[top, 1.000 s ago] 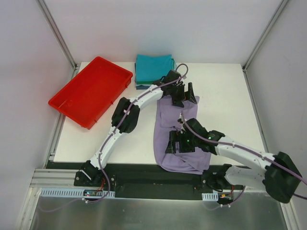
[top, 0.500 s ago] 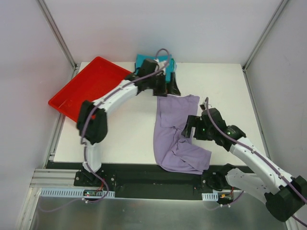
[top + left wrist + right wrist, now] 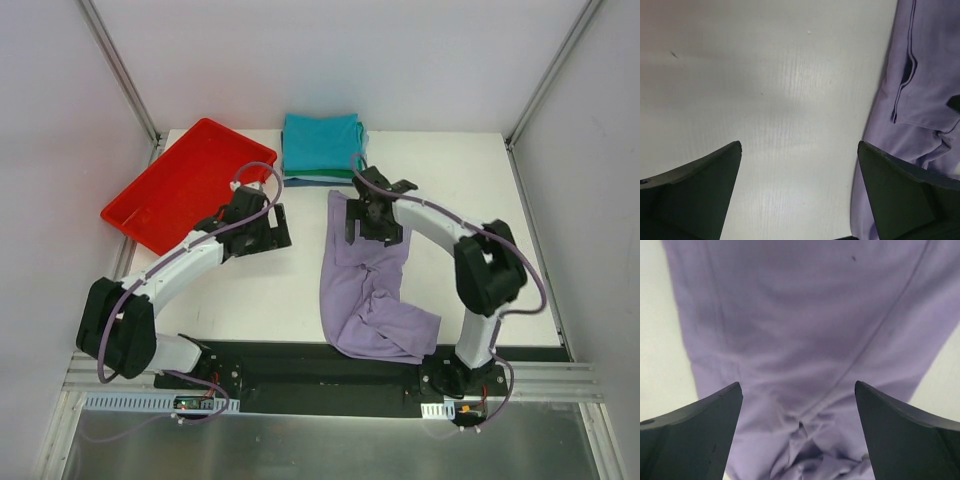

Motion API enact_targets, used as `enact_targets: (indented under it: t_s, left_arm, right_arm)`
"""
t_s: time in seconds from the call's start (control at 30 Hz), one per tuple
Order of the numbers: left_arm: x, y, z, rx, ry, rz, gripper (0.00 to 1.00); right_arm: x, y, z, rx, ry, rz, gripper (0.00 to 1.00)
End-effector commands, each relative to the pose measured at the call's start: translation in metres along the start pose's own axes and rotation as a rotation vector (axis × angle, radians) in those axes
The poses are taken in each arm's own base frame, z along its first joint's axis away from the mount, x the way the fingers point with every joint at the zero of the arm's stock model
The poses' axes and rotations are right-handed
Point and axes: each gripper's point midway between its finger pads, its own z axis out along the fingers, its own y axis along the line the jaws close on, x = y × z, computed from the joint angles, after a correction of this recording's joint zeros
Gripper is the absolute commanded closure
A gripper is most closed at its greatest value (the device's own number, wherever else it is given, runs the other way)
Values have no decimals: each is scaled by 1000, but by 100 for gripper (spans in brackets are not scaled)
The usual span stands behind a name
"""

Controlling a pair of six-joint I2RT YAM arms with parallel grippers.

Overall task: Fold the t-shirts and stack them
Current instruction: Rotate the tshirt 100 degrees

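While its fingers stand spread with nothing between them, the right gripper (image 3: 366, 218) hovers over the far end of the lavender t-shirt (image 3: 370, 300). The cloth beneath it is smooth, crossed by a slanting seam, and bunches into wrinkles toward the arm bases. The left gripper (image 3: 268, 228), likewise spread and empty, hangs over bare table (image 3: 460, 165), the shirt's edge just to its right. Beyond the right gripper sits the folded stack (image 3: 320, 145), teal on top.

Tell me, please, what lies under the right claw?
The lavender t-shirt lies under the open right claw, bunched into folds near the bottom of the wrist view. White table shows beside it; whatever is beneath the cloth is covered.
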Motion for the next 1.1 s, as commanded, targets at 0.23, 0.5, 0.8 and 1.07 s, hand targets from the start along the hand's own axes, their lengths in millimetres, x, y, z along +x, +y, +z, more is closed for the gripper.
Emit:
enact_targets:
  t_s: [0.23,0.5,0.8,1.07]
  left_arm:
    - [-44,14,-24,-45,-209,-67,1]
    - [-50,21,-27,-67,-257,-73,1]
    - [-53,24,-22,-79,-248,-52,1]
    - [-54,22,-11,-82,-213,-37,1]
  right_arm:
    - [-1,-34,63,223,212,21,4]
    - [-44,-84,85,175,270,210,4]
    - [-131,-111,98,33,253,400,4]
    - [-151,-214,115,60,196,624,4]
